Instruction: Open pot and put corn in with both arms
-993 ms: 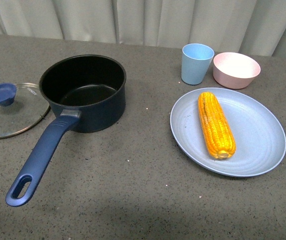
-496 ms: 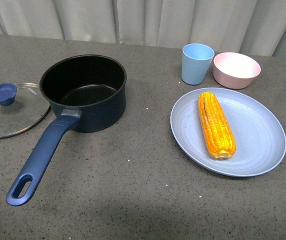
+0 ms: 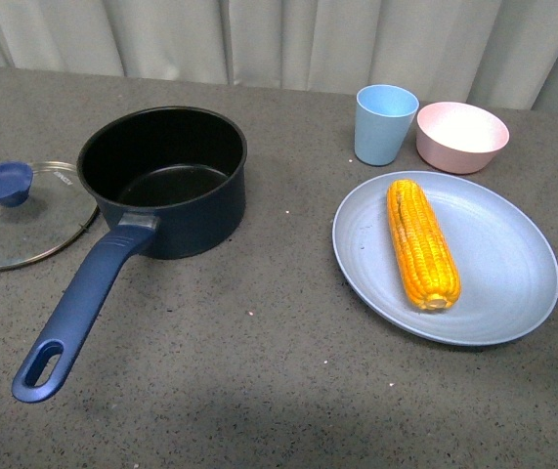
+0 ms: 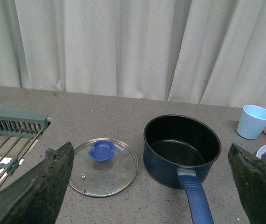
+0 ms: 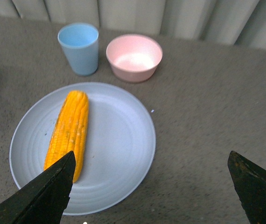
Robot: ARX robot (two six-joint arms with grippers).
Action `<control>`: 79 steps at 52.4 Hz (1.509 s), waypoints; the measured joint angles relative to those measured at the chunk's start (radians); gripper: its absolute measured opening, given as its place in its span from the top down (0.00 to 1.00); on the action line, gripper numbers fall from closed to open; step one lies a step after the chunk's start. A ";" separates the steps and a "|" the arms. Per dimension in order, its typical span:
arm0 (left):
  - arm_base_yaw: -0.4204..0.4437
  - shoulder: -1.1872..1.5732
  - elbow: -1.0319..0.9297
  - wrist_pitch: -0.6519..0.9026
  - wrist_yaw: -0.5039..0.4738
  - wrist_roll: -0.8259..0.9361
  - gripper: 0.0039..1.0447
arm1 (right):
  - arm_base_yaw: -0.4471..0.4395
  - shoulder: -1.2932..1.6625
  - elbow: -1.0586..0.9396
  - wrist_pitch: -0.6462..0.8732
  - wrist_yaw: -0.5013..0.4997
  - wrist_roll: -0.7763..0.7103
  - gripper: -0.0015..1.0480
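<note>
Front view: pot (image 3: 166, 181) stands uncovered on the left of the tabletop (image 3: 288, 371), with its lid (image 3: 24, 220) lying just left of it. Corn (image 3: 421, 244) lies on a blue plate (image 3: 513, 293) at right.
Left wrist view: left claw (image 4: 150, 147) is spread wide, holding nothing.
Right wrist view: right claw (image 5: 151, 155) is likewise wide, above the plate.

This looks like a mock kitchen set up for testing rather than a lived-in home: a grey speckled tabletop (image 3: 259, 391) runs up to a plain pale curtain (image 3: 279, 39) that closes off the whole background. Cookware and tableware give the kitchen theme, namely a saucepan pot (image 3: 195, 220) with its glass lid (image 3: 15, 234), a plate (image 3: 513, 264) bearing corn (image 3: 421, 242), a cup (image 3: 386, 124) and a bowl (image 3: 461, 137). A wire dish rack (image 4: 16, 122) stands at one end of the tabletop.
</note>
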 joint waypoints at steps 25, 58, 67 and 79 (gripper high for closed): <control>0.000 0.000 0.000 0.000 0.000 0.000 0.06 | 0.174 0.733 0.444 -0.104 0.027 0.245 0.09; 0.000 0.000 0.000 0.000 0.000 0.000 0.06 | 0.201 0.940 0.608 -0.198 -0.016 0.288 0.40; 0.000 0.000 0.000 0.000 0.000 0.000 0.06 | 0.194 0.940 0.608 -0.201 -0.035 0.291 0.64; 0.000 0.000 0.000 0.000 0.000 0.000 0.06 | 0.175 0.880 0.587 -0.177 -0.129 0.313 0.77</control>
